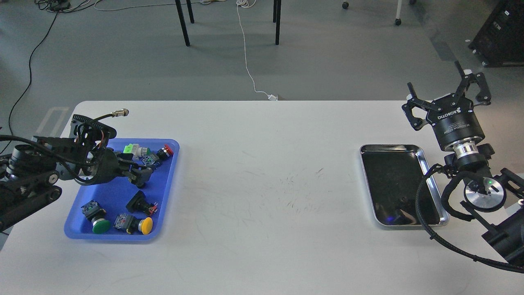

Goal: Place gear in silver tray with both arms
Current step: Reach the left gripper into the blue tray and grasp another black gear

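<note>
Lying near right claw [446,96]: silver tray [430,172].

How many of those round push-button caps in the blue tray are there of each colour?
Green cap: 1
Yellow cap: 1
Red cap: 1
Total: 3 caps that show clearly in the blue tray. The parts at its far end, partly behind the left gripper, are too jumbled to count by colour.

Bare surface [262,184] lies open between the blue tray [168,188] and the silver tray [428,168]; push-buttons [139,224] crowd the blue tray.
</note>
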